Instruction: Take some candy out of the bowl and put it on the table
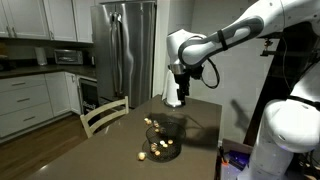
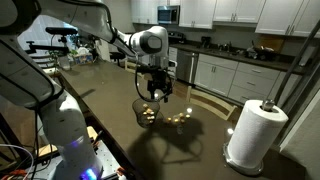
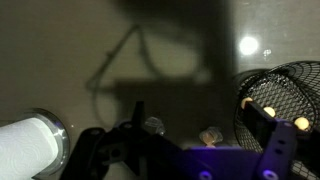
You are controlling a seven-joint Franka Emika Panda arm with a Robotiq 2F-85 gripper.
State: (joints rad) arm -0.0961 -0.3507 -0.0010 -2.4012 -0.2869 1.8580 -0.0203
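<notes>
The dark see-through bowl [image 2: 146, 108] stands on the dark brown table [image 2: 100, 95] with yellowish candy [image 2: 148, 113] in it. In the wrist view the bowl [image 3: 290, 85] is at the right, with candy [image 3: 300, 123] inside. My gripper [image 2: 152, 92] hovers well above the bowl's edge, open and empty; in the wrist view its fingers [image 3: 200, 130] are spread wide, and the right one overlaps the bowl's rim. Several candy pieces [image 3: 210, 135] lie loose on the table beside the bowl [image 2: 178, 118],, [image 1: 160, 143].
A paper towel roll [image 2: 250, 135] stands on the table near its edge and shows at the lower left of the wrist view [image 3: 30, 148]. A pale wooden chair [image 1: 105, 115] sits at the table's side. Kitchen cabinets and a fridge [image 1: 125, 50] stand behind.
</notes>
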